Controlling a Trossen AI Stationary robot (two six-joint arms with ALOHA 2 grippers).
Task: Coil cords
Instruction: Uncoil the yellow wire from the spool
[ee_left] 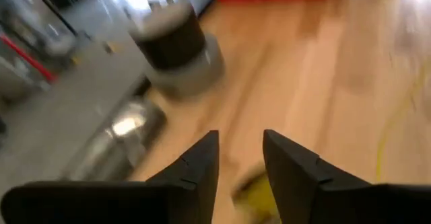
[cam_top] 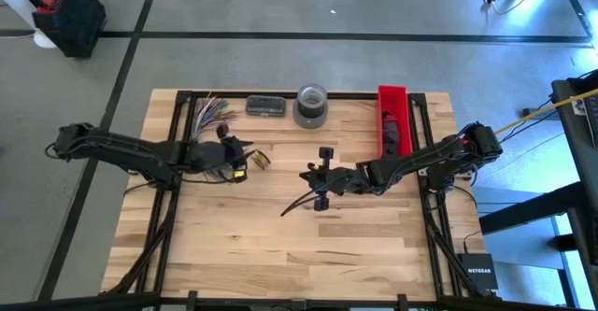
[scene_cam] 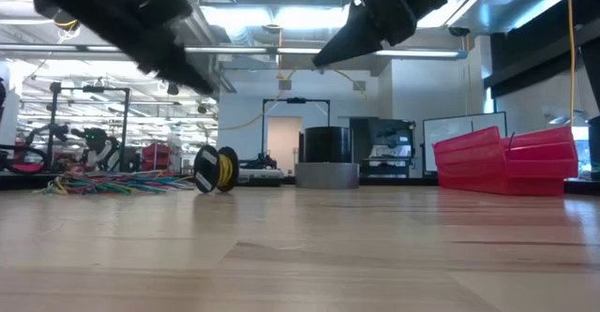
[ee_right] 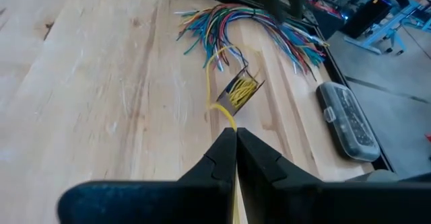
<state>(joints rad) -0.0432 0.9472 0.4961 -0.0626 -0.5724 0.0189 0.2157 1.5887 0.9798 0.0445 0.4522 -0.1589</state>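
The loose bundle of thin multicoloured cords point(ee_right: 256, 25) lies fanned on the pale wooden worktop point(cam_top: 280, 246), just beyond a small black spool wound with yellow wire point(ee_right: 240, 89). A yellow strand runs from that spool back to the right gripper point(ee_right: 236, 146), whose fingers are pressed together on it. The left gripper point(ee_left: 240, 158) hovers close by the spool, fingers narrowly parted and empty. If the right arm pulls, the unheld spool will likely drag or topple rather than pay out.

Left end effector point(ee_left: 240, 158) parted; right end effector point(ee_right: 236, 150) pinched closed, both arms raised.
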